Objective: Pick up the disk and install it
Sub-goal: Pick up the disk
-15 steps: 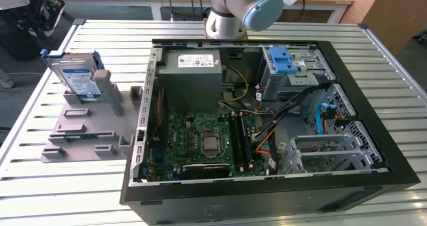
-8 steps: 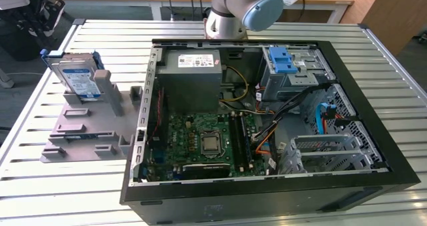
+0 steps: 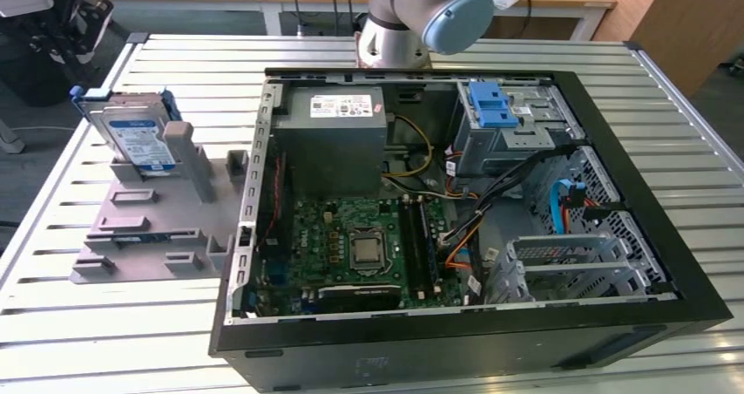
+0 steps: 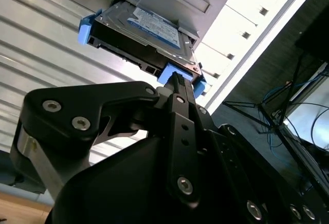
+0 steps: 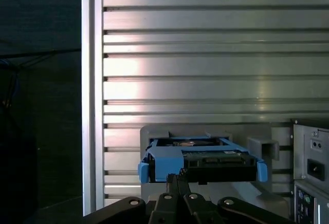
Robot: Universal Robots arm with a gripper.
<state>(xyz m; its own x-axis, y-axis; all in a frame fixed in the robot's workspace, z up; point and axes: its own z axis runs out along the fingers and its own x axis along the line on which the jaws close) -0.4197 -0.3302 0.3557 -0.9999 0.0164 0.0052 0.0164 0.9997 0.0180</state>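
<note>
End effector (image 5: 178, 179) pressed together in the first wrist view, pinching nothing, its tips aimed at 1 disk (image 5: 201, 158). The exterior view gives the wider scene: that 1 disk propped upright in 1 grey holder (image 3: 152, 211) on the table (image 3: 70, 324), beside 1 open computer case (image 3: 465, 342).

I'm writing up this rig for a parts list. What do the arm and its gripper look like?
The arm is a thick silver-grey tube with rounded joints, one closed by a light blue cap. The gripper is matte black, built from flat angular linkage plates pinned with silver screw heads and tapering to narrow black fingers.
</note>
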